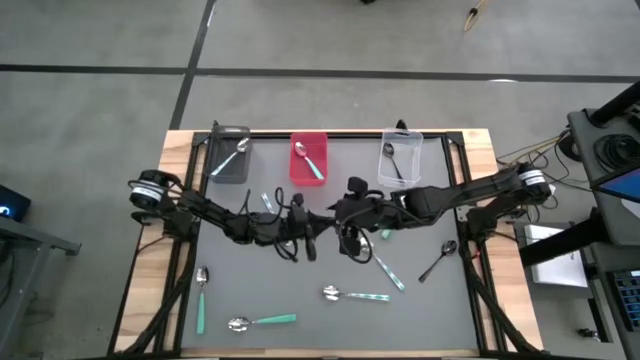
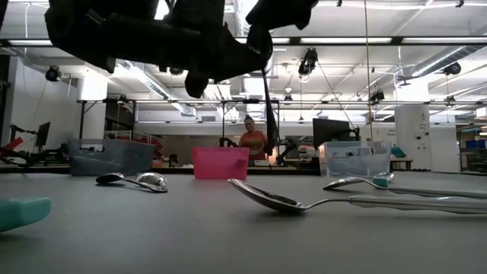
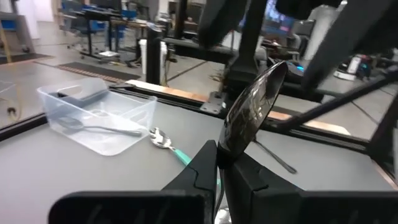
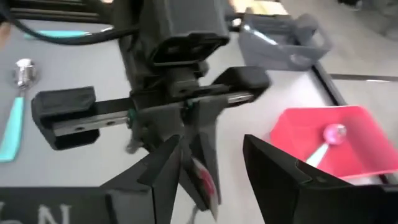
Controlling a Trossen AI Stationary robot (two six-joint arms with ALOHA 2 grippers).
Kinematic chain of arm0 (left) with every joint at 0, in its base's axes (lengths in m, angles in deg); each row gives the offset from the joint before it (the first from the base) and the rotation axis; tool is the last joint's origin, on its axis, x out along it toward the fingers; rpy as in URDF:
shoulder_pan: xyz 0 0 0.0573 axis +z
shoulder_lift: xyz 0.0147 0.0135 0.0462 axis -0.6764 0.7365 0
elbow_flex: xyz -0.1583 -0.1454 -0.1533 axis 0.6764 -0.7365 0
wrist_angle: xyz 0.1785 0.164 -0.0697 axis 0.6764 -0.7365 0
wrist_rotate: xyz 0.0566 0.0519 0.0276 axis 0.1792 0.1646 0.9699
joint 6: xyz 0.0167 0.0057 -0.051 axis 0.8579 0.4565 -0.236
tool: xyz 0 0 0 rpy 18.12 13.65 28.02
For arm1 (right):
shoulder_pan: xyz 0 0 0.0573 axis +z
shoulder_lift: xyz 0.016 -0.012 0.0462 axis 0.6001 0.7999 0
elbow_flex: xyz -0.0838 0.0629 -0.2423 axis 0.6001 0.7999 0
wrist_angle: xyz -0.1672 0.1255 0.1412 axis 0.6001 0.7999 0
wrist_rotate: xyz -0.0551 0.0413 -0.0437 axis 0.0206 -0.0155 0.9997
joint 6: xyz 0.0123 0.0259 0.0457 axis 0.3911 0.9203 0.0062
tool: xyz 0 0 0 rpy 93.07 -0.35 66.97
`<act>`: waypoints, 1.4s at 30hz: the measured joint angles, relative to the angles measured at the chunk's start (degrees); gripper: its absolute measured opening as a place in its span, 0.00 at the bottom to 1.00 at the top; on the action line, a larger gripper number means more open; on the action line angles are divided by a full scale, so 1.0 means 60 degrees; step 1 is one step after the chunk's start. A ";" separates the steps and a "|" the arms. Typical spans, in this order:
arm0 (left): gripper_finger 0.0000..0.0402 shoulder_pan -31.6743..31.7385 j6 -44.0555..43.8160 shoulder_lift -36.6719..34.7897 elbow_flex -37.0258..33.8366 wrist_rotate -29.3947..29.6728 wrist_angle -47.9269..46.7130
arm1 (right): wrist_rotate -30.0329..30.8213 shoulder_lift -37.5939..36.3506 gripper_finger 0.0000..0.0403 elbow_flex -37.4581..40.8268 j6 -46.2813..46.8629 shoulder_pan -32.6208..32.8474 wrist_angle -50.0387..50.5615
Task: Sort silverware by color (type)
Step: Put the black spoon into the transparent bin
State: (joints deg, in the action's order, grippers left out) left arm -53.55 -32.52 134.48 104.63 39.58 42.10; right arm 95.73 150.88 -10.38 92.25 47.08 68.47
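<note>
My left gripper [image 1: 305,225] and my right gripper [image 1: 345,215] meet tip to tip above the table's middle. The left gripper [image 3: 219,152] is shut on a black spoon [image 3: 252,109]. The right gripper [image 4: 211,146] is open, and its fingers stand on either side of the dark spoon end [image 4: 202,165] below the left gripper; I cannot tell whether they touch it. Teal-handled spoons [image 1: 262,321] [image 1: 200,295], pale patterned spoons [image 1: 355,294] [image 1: 388,272] and a black spoon [image 1: 437,262] lie flat on the table. My left gripper pinches the black spoon between its two fingers at the neck [image 3: 222,154], just behind the bowl. The fingers lie about level and point toward the table's right. The bowl [image 3: 256,99] sticks out past the fingertips, and the spoon is lifted clear of the table.
At the far edge stand a grey bin [image 1: 230,160], a red bin [image 1: 308,160] and a clear bin [image 1: 400,160], each holding a spoon. Another spoon [image 1: 268,203] lies just beyond the left arm. Cables loop under the grippers [image 1: 350,242]. A person stands in the room behind [image 2: 249,141].
</note>
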 joint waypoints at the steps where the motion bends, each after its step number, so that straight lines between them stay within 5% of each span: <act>1: 0.00 0.0000 -0.0038 -0.0038 -0.0007 0.0087 -0.0005 | 0.0212 -0.0080 0.42 -0.0076 -0.0005 0.0018 0.0162; 14: 0.00 0.0034 0.0309 -0.1651 -0.0092 0.0923 0.0045 | 0.3524 -0.1493 0.36 0.1168 0.0568 0.1453 0.0154; 29: 0.00 0.0073 0.0546 -0.2020 0.0373 0.1695 0.0013 | 0.7569 0.0614 0.28 0.2789 -0.1958 0.1714 -0.6819; 42: 0.00 0.0068 0.0451 -0.2014 0.0373 0.1666 -0.0023 | 0.7632 0.1590 0.21 0.1727 -0.2549 0.1649 -0.6821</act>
State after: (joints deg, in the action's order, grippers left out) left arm -53.14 -29.81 122.39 106.87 49.57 41.96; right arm 141.53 160.42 -0.02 76.95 56.98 27.54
